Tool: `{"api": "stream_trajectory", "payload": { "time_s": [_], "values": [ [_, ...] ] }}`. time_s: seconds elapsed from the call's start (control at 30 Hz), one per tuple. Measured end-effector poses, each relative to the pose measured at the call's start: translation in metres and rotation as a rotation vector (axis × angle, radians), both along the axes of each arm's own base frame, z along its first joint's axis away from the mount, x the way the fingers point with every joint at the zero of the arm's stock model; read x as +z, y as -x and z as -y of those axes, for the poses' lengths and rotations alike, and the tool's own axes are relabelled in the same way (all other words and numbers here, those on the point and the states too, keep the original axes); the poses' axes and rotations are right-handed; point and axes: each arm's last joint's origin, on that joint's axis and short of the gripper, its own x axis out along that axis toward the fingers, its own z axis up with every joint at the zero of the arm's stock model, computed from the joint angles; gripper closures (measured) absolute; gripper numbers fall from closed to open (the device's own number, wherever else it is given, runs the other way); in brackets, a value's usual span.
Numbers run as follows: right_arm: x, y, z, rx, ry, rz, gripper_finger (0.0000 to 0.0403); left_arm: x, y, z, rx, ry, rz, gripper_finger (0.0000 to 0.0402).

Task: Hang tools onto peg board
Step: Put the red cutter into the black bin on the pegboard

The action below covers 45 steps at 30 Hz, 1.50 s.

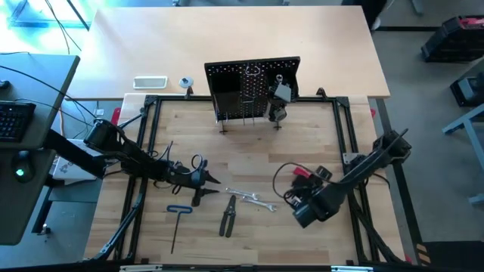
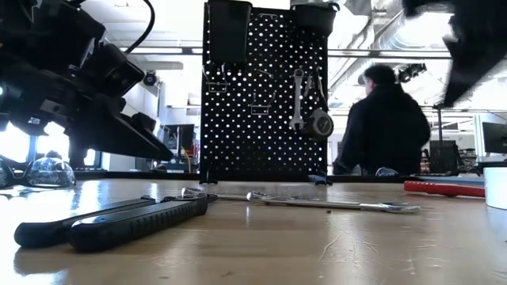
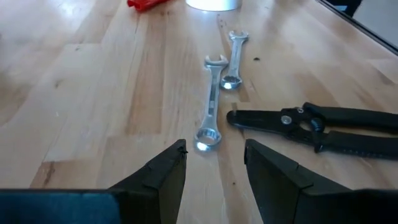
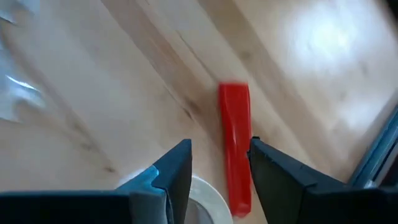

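The peg board [image 1: 253, 91] stands upright at the table's far middle, a silver wrench [image 2: 297, 99] hanging on it. Two silver wrenches [image 3: 211, 102] lie flat on the wood beside dark-handled pliers [image 3: 329, 127]. My left gripper [image 3: 214, 162] stands open, low over the table, just short of the nearer wrench's ring end. A blue T-handle hex key [image 1: 178, 223] lies near the front left. My right gripper [image 4: 221, 158] is open above the red-handled tool [image 4: 235, 146] and a clear tape roll [image 4: 208, 199], touching neither. Safety glasses [image 2: 47, 170] lie at the left.
A black metal frame [image 1: 151, 151] borders the wooden work area. A round tape measure [image 2: 318, 123] and black bins [image 2: 230, 32] sit on the peg board. A white slab [image 1: 150, 81] lies behind the frame. A person [image 2: 388, 127] stands in the room beyond the table.
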Motion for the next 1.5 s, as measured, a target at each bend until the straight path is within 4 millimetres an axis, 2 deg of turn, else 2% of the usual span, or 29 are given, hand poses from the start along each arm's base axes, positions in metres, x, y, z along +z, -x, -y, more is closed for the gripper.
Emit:
{"api": "stream_trajectory", "payload": {
  "time_s": [0.17,0.27,0.47,0.7,0.9,1.07,1.33,1.5],
  "values": [
    [-0.05,0.019,0.014,-0.051,-0.029,-0.065,0.0249,0.0,0.0,-0.001,0.037,0.016,-0.004,0.0245],
    [-0.064,0.025,0.029,-0.08,-0.044,-0.044,0.0249,0.0,0.0,-0.002,0.059,0.008,0.0,0.0245],
    [-0.058,0.033,0.059,-0.087,-0.061,0.065,0.0249,0.0,-0.001,-0.002,0.079,-0.001,0.004,0.0245],
    [-0.062,0.03,0.101,-0.066,-0.22,0.211,0.0249,0.0,-0.001,-0.002,0.077,-0.019,0.007,0.0245],
    [-0.071,0.027,0.128,-0.083,-0.275,0.185,0.0249,0.0,-0.001,-0.001,0.035,-0.002,-0.002,0.0245],
    [-0.072,0.02,0.133,-0.036,-0.355,0.199,0.0249,-0.001,0.0,-0.001,0.015,0.0,-0.017,0.0245],
    [-0.069,0.02,0.133,0.059,-0.341,0.179,0.0246,-0.001,0.0,-0.001,0.014,-0.013,-0.014,0.0245],
    [-0.063,0.021,0.132,0.089,-0.368,0.203,0.0195,-0.001,0.0,-0.001,0.022,0.002,-0.014,0.0245]
  ]
}}
